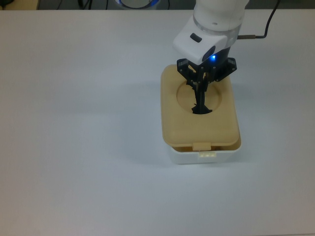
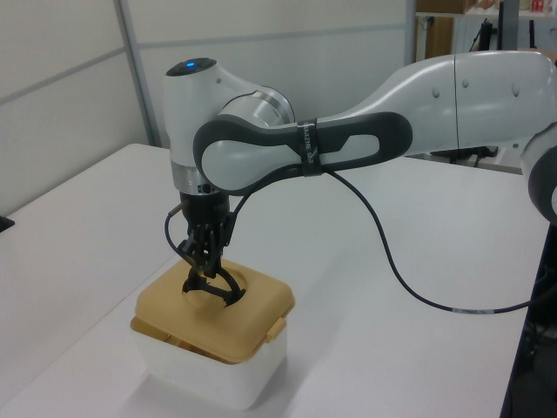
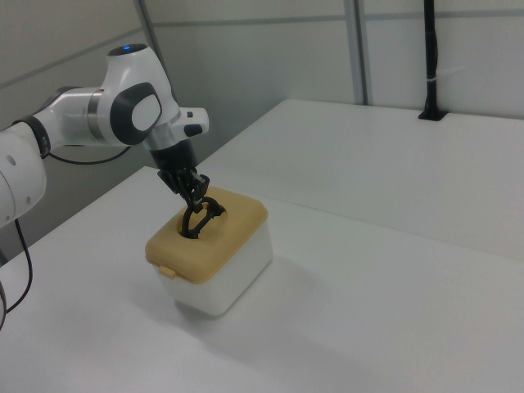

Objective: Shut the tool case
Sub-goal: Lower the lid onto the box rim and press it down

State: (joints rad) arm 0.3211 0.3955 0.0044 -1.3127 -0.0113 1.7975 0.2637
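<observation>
Your gripper stands clamped on the lid's black handle, fingers pinched together over the thin arch where it crosses the round recess; that is the one part of the beige lid narrow enough for a two-finger grasp, and holding it there lets the wrist steer the whole cover from above. The tool case sits on the white table, near the middle of the top view's right half, with the lid lying almost squarely over the white tub. In the top view the lid's front latch tab lines up just above the tub's matching catch. In the left view, though, a thin gap shows under the lid's near edge, with something yellowish inside, so judge it as placed but probably not pressed home. The lid is smooth, matte plastic with softly rounded corners and a shallow circular dish; the tub is glossier, straight-walled and rectangular, with a slight lip at the rim. The arm's white shell and dark cable arc in from the left view's right. Expect the remaining work to be a gentle downward push to seat the cover, then letting go; pushing off-centre could tilt the light tub.
</observation>
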